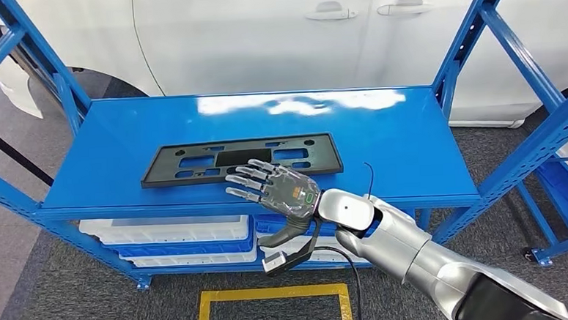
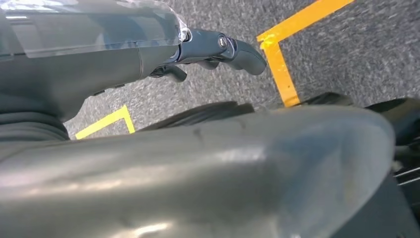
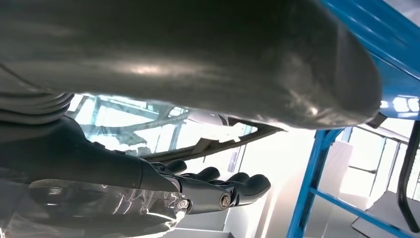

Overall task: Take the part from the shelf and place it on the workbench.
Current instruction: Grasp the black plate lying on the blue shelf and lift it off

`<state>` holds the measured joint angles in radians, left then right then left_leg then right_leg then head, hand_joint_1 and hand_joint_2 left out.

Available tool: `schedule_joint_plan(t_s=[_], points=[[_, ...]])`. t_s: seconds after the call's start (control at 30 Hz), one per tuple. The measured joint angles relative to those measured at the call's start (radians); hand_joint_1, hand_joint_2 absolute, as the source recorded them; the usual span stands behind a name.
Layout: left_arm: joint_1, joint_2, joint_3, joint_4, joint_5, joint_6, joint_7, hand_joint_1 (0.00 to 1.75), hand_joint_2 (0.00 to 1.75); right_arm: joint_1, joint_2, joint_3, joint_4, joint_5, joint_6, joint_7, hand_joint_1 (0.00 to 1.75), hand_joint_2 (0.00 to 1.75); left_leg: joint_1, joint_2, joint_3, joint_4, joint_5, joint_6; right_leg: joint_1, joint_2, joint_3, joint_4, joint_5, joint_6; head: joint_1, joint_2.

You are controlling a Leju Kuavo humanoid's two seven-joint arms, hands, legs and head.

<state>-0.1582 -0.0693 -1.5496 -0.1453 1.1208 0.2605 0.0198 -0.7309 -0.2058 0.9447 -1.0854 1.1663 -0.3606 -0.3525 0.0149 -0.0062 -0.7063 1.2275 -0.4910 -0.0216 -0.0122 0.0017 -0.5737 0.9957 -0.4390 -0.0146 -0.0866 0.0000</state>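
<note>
The right hand (image 1: 274, 189) enters from the lower right of the head view on an extended arm, fingers spread and holding nothing, fingertips over the near edge of the part (image 1: 241, 160). The part lies flat at the centre-left of the blue shelf (image 1: 413, 153), so the reach step is judged in hand; next, the fingers must close on that edge. The left hand (image 2: 218, 52) hangs over the floor, its state indeterminate.

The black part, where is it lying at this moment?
In the head view the black part lies flat on the blue shelf, left of centre near the front edge, with the right robot hand over its front edge.
</note>
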Motion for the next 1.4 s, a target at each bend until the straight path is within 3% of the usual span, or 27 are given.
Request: schedule_joint_plan(t_s=[0.03,0.1,0.27,0.33,0.4,0.43,0.47,0.53,0.6,0.67,0.73,0.8,0.9,0.93,0.97,1.0,1.03,1.1,1.13,1.27,1.33,1.4], points=[[0.000,0.000,0.000,0.000,0.000,0.000,0.000,0.00,0.00,0.000,0.000,0.000,-0.002,-0.001,0.000,-0.001,0.00,0.00,0.002,0.001,0.030,-0.073,0.040,0.000,-0.001,0.000,0.006,0.003,-0.007,0.004,0.000,0.000],[-0.002,0.001,0.000,0.000,0.000,0.000,0.000,0.00,0.00,-0.001,0.000,0.001,-0.007,-0.010,0.001,-0.005,0.00,0.00,0.000,0.001,0.079,-0.181,0.078,0.007,0.002,0.002,0.011,0.010,-0.018,0.014,0.000,0.000],[-0.002,0.001,0.000,0.000,-0.001,0.000,0.002,0.00,0.00,0.002,-0.003,0.007,-0.043,-0.056,0.009,-0.025,0.00,0.00,-0.001,-0.001,0.097,-0.211,0.072,0.039,0.002,0.001,0.005,0.031,-0.042,0.040,0.000,0.000],[-0.004,0.001,0.000,0.000,0.000,0.000,0.002,0.00,0.00,0.007,-0.007,0.010,-0.067,-0.063,0.012,-0.031,0.00,0.00,0.000,0.000,0.103,-0.214,0.069,0.048,-0.001,0.001,-0.046,0.130,-0.088,0.047,0.000,0.000],[-0.004,0.002,0.000,0.000,0.000,0.000,0.002,0.00,0.00,0.019,-0.012,0.016,-0.087,-0.066,0.018,-0.036,0.00,0.00,-0.002,0.000,0.106,-0.214,0.064,0.054,-0.001,0.001,-0.126,0.263,-0.130,0.049,0.000,0.000],[-0.003,0.002,0.000,0.000,0.000,0.000,0.002,0.00,0.00,0.027,-0.015,0.022,-0.098,-0.067,0.020,-0.038,0.00,0.00,-0.004,-0.001,0.108,-0.214,0.062,0.055,-0.001,0.001,-0.152,0.295,-0.127,0.049,0.000,0.000],[-0.003,0.002,0.000,0.000,0.000,0.000,0.002,0.00,0.00,0.032,-0.017,0.027,-0.107,-0.068,0.023,-0.039,0.00,0.00,-0.005,-0.002,0.112,-0.213,0.058,0.056,-0.001,0.001,-0.159,0.289,-0.105,0.046,0.000,0.000],[-0.002,0.002,0.000,0.000,-0.001,0.000,0.000,0.00,0.00,0.037,-0.021,0.037,-0.128,-0.068,0.027,-0.040,0.00,0.87,-0.008,-0.005,0.124,-0.213,0.050,0.054,0.003,0.001,-0.119,0.173,-0.020,0.034,0.000,0.000],[-0.003,0.001,0.000,0.000,-0.001,-0.001,-0.002,0.00,0.00,0.038,-0.024,0.047,-0.147,-0.068,0.035,-0.040,0.00,1.75,-0.012,-0.006,0.133,-0.213,0.041,0.048,0.009,-0.001,-0.067,0.054,0.030,0.021,0.000,0.000],[-0.005,0.000,0.000,0.000,-0.004,-0.002,-0.003,0.00,0.00,0.044,-0.025,0.059,-0.160,-0.067,0.045,-0.036,0.00,1.75,-0.013,-0.004,0.137,-0.215,0.036,0.038,0.015,0.000,-0.052,0.019,0.029,0.016,0.000,0.000],[-0.006,0.000,0.000,0.000,-0.007,-0.003,-0.003,0.00,0.00,0.050,-0.025,0.068,-0.163,-0.067,0.055,-0.027,0.00,1.75,-0.013,-0.003,0.141,-0.216,0.031,0.027,0.012,0.000,-0.045,0.008,0.030,0.010,0.000,0.000],[-0.008,0.000,0.000,0.000,-0.008,-0.003,-0.003,0.00,0.00,0.052,-0.025,0.073,-0.156,-0.070,0.062,-0.020,0.00,1.75,-0.012,-0.001,0.126,-0.176,0.005,0.017,0.005,-0.001,-0.033,-0.004,0.031,0.001,0.000,0.000],[-0.008,0.000,0.000,0.000,-0.008,-0.005,-0.001,0.00,0.00,0.053,-0.021,0.080,-0.114,-0.074,0.068,-0.018,0.00,1.75,-0.006,0.000,0.028,0.012,-0.074,0.007,0.005,-0.003,-0.026,-0.006,0.026,-0.007,0.000,0.000],[-0.007,0.000,0.000,0.000,-0.008,-0.005,0.000,0.00,0.00,0.054,-0.017,0.081,-0.091,-0.073,0.069,-0.018,0.00,1.75,-0.004,0.000,0.000,0.057,-0.082,0.004,0.005,-0.003,-0.026,-0.005,0.024,-0.008,0.000,0.000],[-0.007,0.000,0.000,0.000,-0.008,-0.005,0.002,0.00,0.00,0.054,-0.014,0.083,-0.068,-0.073,0.068,-0.017,0.00,1.75,-0.003,0.000,-0.010,0.064,-0.069,0.002,0.005,-0.003,-0.025,-0.003,0.021,-0.007,0.000,0.000],[-0.007,0.000,0.000,0.000,-0.009,-0.006,0.004,0.00,0.00,0.054,-0.009,0.083,-0.047,-0.072,0.065,-0.016,0.00,1.75,-0.001,0.000,0.000,0.029,-0.038,0.001,0.005,-0.002,-0.023,0.000,0.018,-0.005,0.000,0.000],[-0.007,0.000,0.000,0.000,-0.009,-0.006,0.006,0.00,0.00,0.054,-0.004,0.083,-0.028,-0.070,0.063,-0.013,0.00,1.75,0.000,0.001,0.028,-0.037,0.003,0.001,0.004,-0.001,-0.021,0.004,0.013,-0.003,0.000,0.000],[-0.008,0.001,0.000,0.000,-0.011,-0.006,0.008,0.00,0.00,0.052,0.008,0.082,0.011,-0.066,0.059,0.001,0.00,1.75,-0.001,0.001,0.084,-0.161,0.054,0.008,0.007,0.000,-0.020,0.014,0.005,0.006,0.000,0.000],[-0.009,0.001,0.000,0.000,-0.013,-0.006,0.010,0.00,0.00,0.051,0.015,0.082,0.032,-0.063,0.057,0.009,0.00,1.75,-0.002,0.000,0.098,-0.193,0.062,0.013,0.009,0.001,-0.020,0.017,0.002,0.011,0.000,0.000],[-0.006,0.001,0.000,0.000,-0.018,-0.006,0.014,0.00,0.00,0.045,0.038,0.074,0.106,-0.057,0.052,0.038,0.00,1.75,-0.004,-0.002,0.104,-0.208,0.064,0.037,0.007,-0.001,-0.025,0.028,-0.009,0.033,0.000,0.000],[-0.008,0.001,0.000,0.000,-0.020,-0.006,0.014,0.00,0.00,0.035,0.050,0.060,0.149,-0.063,0.047,0.053,0.00,1.75,-0.001,-0.001,0.106,-0.213,0.066,0.047,0.003,-0.001,-0.060,0.103,-0.054,0.042,0.000,0.000],[-0.009,0.001,0.000,0.000,-0.022,-0.006,0.014,0.00,0.00,0.025,0.063,0.045,0.199,-0.073,0.040,0.063,0.00,1.75,-0.002,-0.001,0.106,-0.212,0.065,0.051,0.001,-0.001,-0.126,0.238,-0.113,0.047,0.000,0.000]])
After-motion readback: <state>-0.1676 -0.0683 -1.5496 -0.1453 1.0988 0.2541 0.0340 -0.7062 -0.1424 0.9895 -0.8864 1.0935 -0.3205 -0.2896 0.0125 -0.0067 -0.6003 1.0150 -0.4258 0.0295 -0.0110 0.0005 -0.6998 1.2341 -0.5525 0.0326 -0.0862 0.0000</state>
